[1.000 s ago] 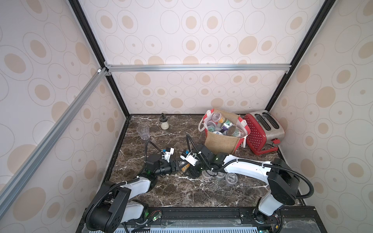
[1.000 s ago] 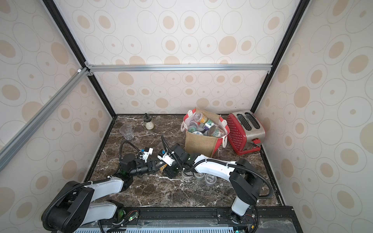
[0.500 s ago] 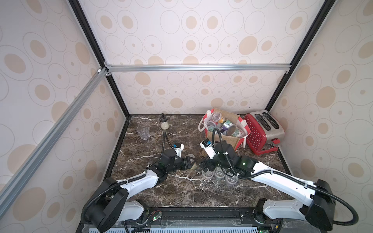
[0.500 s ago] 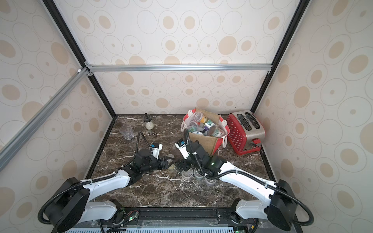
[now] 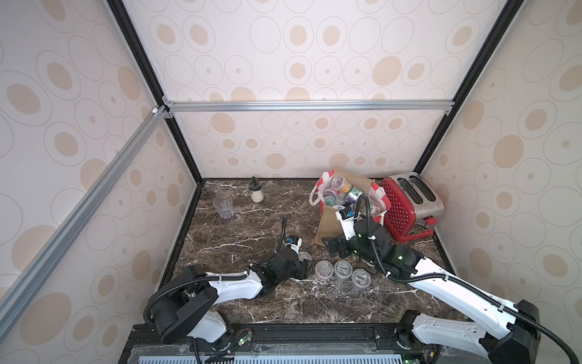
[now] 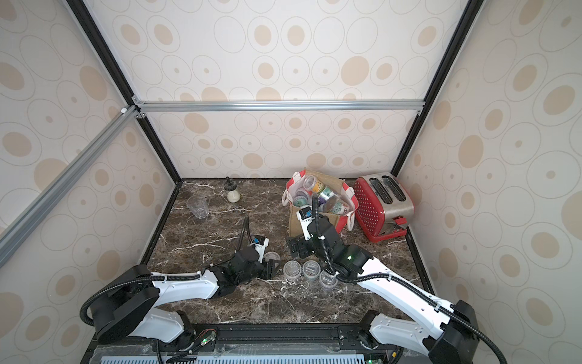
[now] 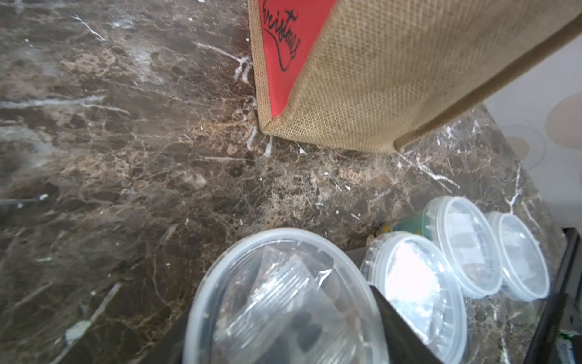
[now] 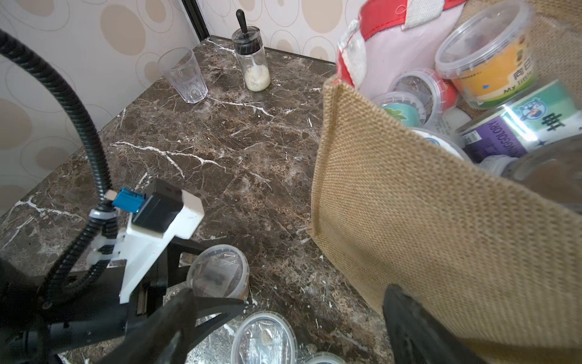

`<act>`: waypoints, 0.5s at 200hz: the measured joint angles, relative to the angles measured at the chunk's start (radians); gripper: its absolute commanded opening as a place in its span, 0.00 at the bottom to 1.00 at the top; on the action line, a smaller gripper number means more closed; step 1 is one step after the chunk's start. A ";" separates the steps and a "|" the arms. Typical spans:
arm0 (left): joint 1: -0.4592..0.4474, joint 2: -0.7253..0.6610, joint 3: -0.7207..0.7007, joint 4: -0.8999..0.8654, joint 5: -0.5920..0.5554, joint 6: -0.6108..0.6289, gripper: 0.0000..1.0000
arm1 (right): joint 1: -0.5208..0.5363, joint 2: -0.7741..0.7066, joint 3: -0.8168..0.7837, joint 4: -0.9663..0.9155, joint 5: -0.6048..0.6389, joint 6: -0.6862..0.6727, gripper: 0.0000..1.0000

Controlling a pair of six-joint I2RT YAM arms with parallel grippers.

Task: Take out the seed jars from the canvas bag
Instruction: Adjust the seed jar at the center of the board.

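1. The canvas bag (image 5: pixel 326 225) stands at the back right of the marble table (image 5: pixel 245 233), just beside the red toaster (image 5: pixel 412 205). It is crowded with seed jars (image 8: pixel 485 60): tall labelled tubs and shorter clear-lidded ones.
2. Three short jars (image 5: pixel 342 268) sit lidded in a touching row in front of the bag.
3. The left gripper (image 5: pixel 305 263) clamps a fourth short jar (image 7: pixel 283 299), which holds a clear packet and dark bits.
4. The right gripper (image 5: pixel 332 247) hangs before the bag, jaws wide apart and empty.
5. At the back left, the glass shaker (image 5: pixel 256 193) holds pale powder, with a lidless tumbler (image 5: pixel 223 206) nearby.
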 measured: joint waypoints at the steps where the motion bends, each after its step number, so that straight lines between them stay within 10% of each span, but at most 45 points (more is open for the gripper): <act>1: -0.002 -0.001 -0.001 0.000 -0.002 0.000 0.71 | 0.000 0.000 0.000 -0.001 0.000 0.001 0.95; 50: -0.027 -0.008 -0.030 -0.004 -0.033 0.001 0.98 | -0.047 0.022 0.063 -0.055 -0.033 0.035 0.95; 100: -0.044 -0.114 -0.022 -0.094 -0.052 0.002 0.99 | -0.159 0.080 0.230 -0.124 -0.145 0.080 0.91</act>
